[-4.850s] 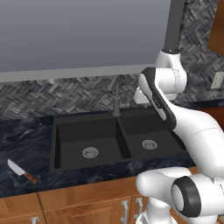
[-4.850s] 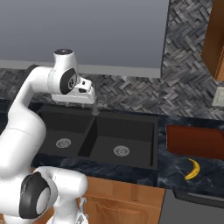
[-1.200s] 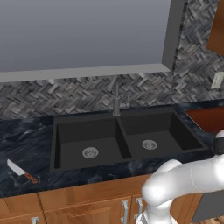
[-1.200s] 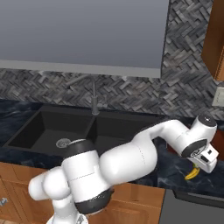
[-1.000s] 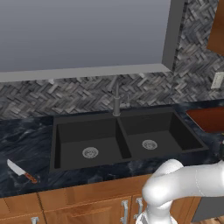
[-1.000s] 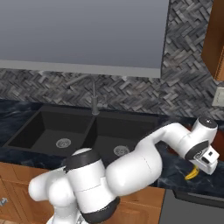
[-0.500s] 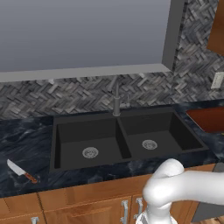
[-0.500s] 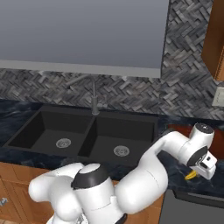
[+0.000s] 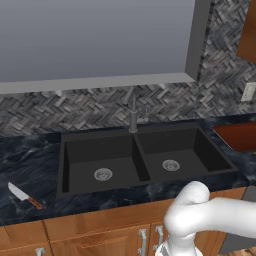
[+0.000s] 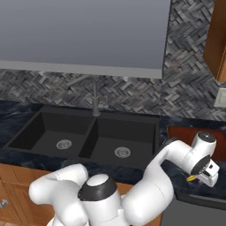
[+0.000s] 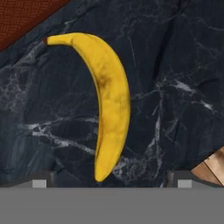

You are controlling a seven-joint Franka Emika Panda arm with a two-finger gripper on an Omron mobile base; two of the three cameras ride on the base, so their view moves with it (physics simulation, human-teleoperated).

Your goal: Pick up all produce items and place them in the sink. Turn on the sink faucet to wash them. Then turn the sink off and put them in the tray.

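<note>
Hovering lower, open claw (image 11: 111,183) straddling banana (image 11: 107,100).

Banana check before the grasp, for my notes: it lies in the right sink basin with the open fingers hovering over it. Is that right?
Not the basin. The hand view shows the banana lying on the black marbled counter, beside a corner of the tray. The fingers are open over it, as you said.
</note>
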